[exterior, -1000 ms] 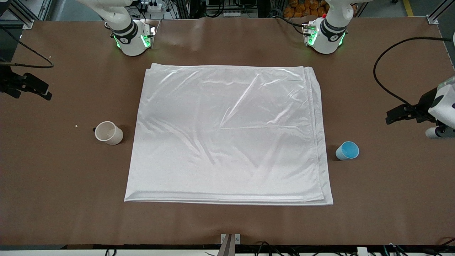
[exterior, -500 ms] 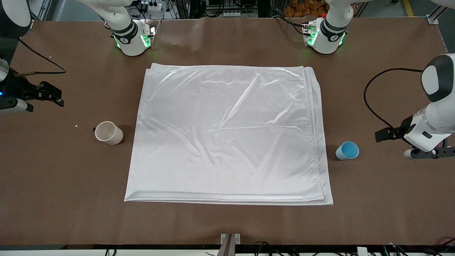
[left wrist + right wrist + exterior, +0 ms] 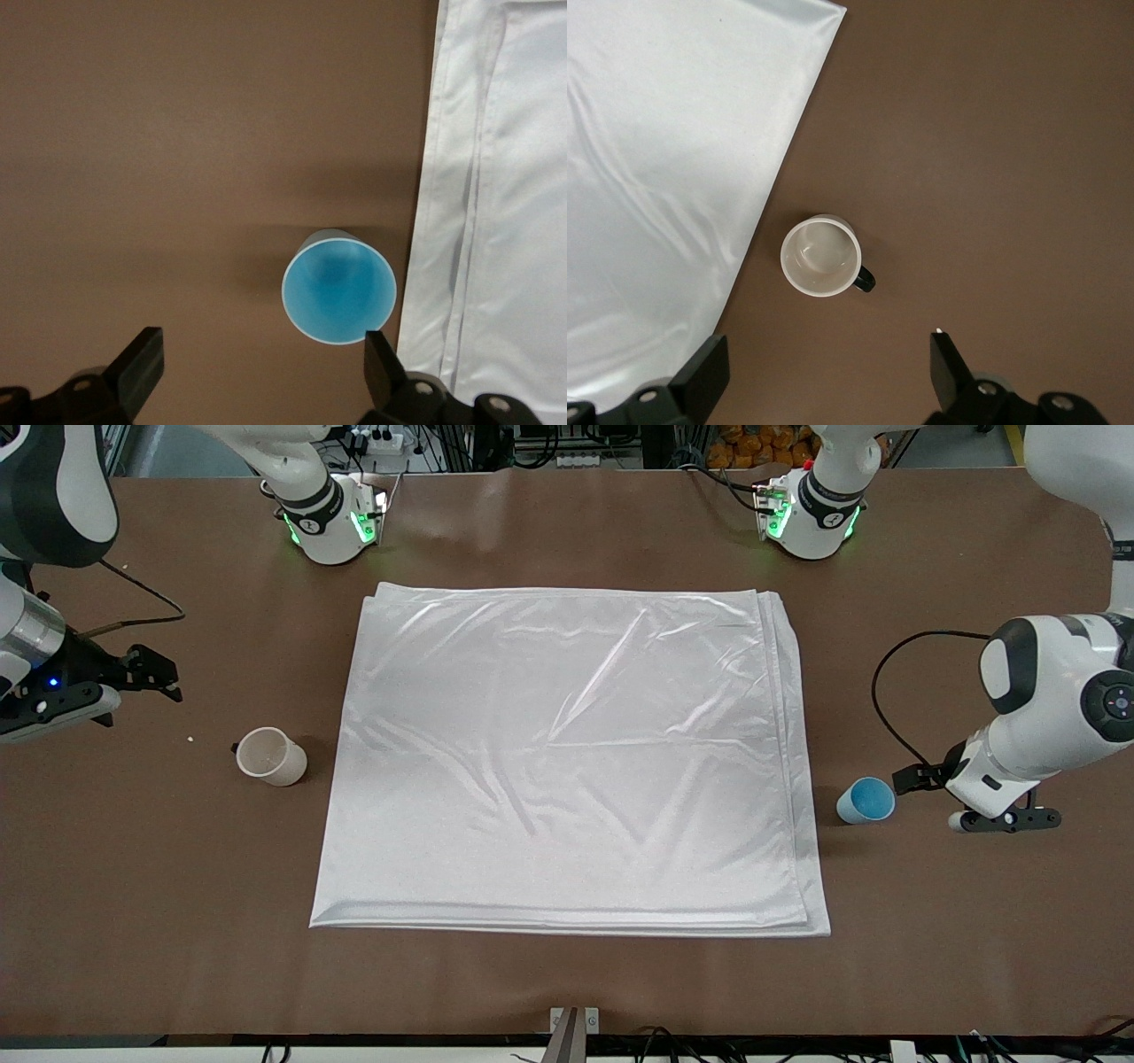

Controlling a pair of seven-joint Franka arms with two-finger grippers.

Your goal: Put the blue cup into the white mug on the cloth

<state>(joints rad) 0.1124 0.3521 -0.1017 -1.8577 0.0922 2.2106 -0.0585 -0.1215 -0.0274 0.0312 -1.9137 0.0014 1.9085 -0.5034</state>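
Small light-blue handleless tapered cup (image 3: 866, 800) stands upright on the bare table, just beside the cloth's edge at the left arm's end, not touching it. Large shiny white folded fabric cloth (image 3: 567, 757) lies flat mid-table, soft creases, layered edges showing. Small off-white cylindrical mug with dark handle (image 3: 270, 756) upright on the table near the cloth's edge at the right arm's end, off the cloth, empty. Left gripper (image 3: 257, 372) over the table close by the blue cup, jaws spread wide, holding nothing. Right gripper (image 3: 828, 372) over the table near the mug, jaws wide apart, empty. Table (image 3: 567, 983) covered in matte brown sheet, a pale speck (image 3: 190, 738) near the mug. Arm bases (image 3: 332, 522) lit green along the table's farthest edge; cables and aluminium framing past the table there.
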